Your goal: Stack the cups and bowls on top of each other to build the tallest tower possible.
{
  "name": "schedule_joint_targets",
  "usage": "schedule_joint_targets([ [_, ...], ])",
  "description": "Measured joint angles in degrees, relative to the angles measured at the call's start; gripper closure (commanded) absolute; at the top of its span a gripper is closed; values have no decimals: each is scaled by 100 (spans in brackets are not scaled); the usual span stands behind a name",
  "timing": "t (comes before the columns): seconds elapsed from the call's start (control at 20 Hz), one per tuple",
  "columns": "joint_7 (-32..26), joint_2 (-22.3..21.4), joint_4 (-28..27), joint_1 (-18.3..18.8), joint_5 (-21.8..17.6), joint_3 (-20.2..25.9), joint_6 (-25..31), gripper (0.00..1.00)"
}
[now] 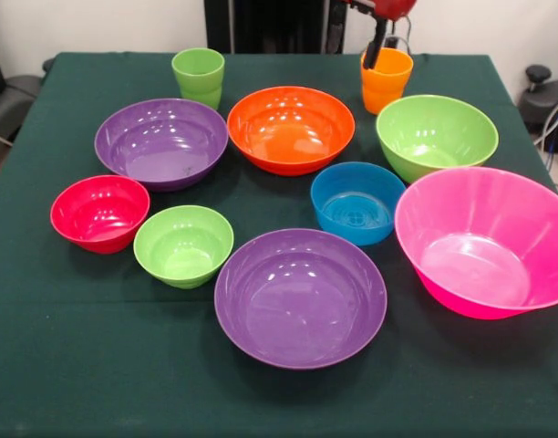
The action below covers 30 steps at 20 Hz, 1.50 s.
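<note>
The end effector (377, 50) reaches into the orange cup (386, 80) at the table's (78, 365) far side; whether it is apart or together cannot be told. All bowls lie separate, none stacked.

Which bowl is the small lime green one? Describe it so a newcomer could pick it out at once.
Start at the big purple bowl nearest the camera. Just to its left sits the small lime green bowl, beside the red bowl. It is far smaller than the other green bowl.

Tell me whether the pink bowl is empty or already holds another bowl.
Empty: the pink bowl shows only its bare inside, and both purple bowls sit apart on the table.
</note>
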State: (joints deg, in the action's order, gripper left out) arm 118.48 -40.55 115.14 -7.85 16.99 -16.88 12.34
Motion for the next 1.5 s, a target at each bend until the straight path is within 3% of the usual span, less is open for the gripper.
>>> schedule_joint_targets([
  [0.3, 129, 70, -2, 86, 140, -2, -10, 0],
  [0.75, 146, 648, -92, 450, 193, 37, -147, 0],
  [1.5, 146, 1177, -353, 451, 337, 33, -175, 0],
])
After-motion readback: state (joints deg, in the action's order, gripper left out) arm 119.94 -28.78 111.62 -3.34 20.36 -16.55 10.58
